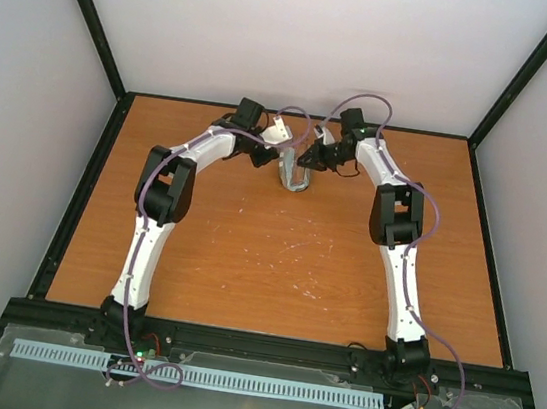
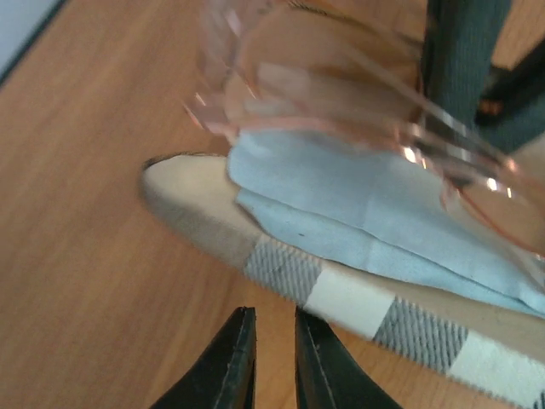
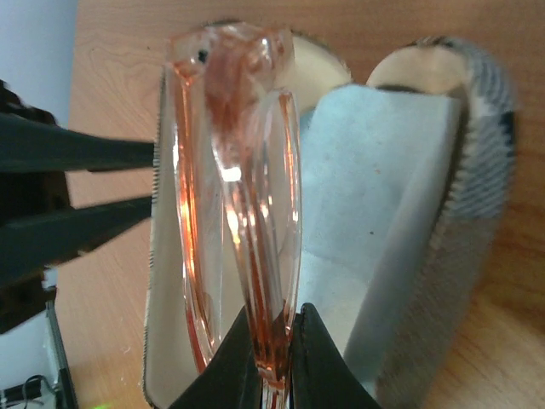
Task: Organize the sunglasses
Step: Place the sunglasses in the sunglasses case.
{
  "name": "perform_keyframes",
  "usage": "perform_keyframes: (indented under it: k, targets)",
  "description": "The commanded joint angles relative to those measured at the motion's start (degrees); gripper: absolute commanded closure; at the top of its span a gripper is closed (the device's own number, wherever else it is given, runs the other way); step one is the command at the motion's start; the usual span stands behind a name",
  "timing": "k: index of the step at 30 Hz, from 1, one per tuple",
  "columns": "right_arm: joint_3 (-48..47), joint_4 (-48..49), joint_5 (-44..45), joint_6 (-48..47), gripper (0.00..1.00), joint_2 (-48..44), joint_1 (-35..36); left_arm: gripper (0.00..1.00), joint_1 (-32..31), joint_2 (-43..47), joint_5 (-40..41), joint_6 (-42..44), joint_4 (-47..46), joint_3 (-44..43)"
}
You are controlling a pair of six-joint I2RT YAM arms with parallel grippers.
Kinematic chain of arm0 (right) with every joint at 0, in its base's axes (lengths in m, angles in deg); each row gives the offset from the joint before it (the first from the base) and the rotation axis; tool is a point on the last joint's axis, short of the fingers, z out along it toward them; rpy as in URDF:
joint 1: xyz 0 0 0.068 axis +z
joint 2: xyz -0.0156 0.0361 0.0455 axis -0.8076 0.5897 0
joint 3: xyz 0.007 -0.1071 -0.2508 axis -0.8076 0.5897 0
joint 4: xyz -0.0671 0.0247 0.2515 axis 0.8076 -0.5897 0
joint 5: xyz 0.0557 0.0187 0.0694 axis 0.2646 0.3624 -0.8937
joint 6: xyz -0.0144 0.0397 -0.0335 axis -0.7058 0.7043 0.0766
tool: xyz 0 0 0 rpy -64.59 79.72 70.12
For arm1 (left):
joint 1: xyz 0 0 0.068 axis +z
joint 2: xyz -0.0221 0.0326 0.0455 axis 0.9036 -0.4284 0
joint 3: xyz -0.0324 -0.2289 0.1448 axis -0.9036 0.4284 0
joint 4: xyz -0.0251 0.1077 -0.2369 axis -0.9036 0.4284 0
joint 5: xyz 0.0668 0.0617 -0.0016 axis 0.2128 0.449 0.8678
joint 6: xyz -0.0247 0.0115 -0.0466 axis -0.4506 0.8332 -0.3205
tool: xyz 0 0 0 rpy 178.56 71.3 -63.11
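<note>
Tabletop (image 1: 276, 265), one sunglasses (image 3: 247, 187) clamped in right hand (image 3: 274, 332), one cloth (image 3: 358, 196), one case (image 3: 477, 170), left hand (image 2: 274, 317) ajar, empty

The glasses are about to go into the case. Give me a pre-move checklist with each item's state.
1. Right gripper grips the sunglasses: ok, shut on one end of the frame.
2. Sunglasses folded: ok, the arms lie flat against the lenses.
3. Case open: ok, both halves are spread.
4. Cloth out of the way: not ok, it lies inside the case beneath the glasses.
5. Left gripper free: ok, its fingers are slightly apart and empty.
6. Left gripper steadying the case: cannot tell, its tips sit at the case edge but contact is unclear.
</note>
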Motion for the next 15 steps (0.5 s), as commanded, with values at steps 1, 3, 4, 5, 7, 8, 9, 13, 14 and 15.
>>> perform_keyframes:
  k: [1,3,4,5,7,8,9,13,14,15]
  targets:
    - [-1.60,-2.79,-1.91,0.54,0.96,1.84,0.33,0.83,0.32,-0.03,-1.00,-0.96,0.48,-5.58]
    - [-1.53,-2.73,-2.49,0.97,0.95,2.39,0.40,0.83,0.32,0.05,-1.27,-1.37,0.54,-5.97]
    - [-1.48,-2.56,-2.62,1.43,0.95,2.63,0.36,0.83,0.32,0.17,-1.38,-1.53,0.57,-6.02]
    - [-1.47,-2.44,-2.63,1.67,0.95,2.79,0.35,0.83,0.34,0.22,-1.46,-1.65,0.46,-6.03]
    - [-1.55,-2.47,-2.11,2.10,0.94,3.06,0.34,0.83,0.32,0.41,-1.71,-1.91,0.37,-6.03]
    - [-1.58,-2.61,-1.85,2.27,0.93,3.09,0.32,0.83,0.32,0.48,-1.80,-2.08,0.32,-6.03]
    - [-1.56,-2.86,-1.31,2.51,0.92,3.17,0.28,0.83,0.30,0.57,-1.88,-2.19,0.20,-6.03]
    - [-1.36,-4.26,0.53,3.03,0.92,2.95,0.16,0.83,0.31,0.75,-2.37,-2.91,-0.23,-6.27]
    - [-1.20,-4.34,0.93,3.41,0.91,2.83,0.14,0.83,0.26,0.76,-2.55,-3.00,-0.24,-6.37]
    - [-0.94,-4.23,1.59,3.92,0.91,2.68,0.03,0.83,0.26,0.69,-2.66,-3.10,-0.26,-6.50]
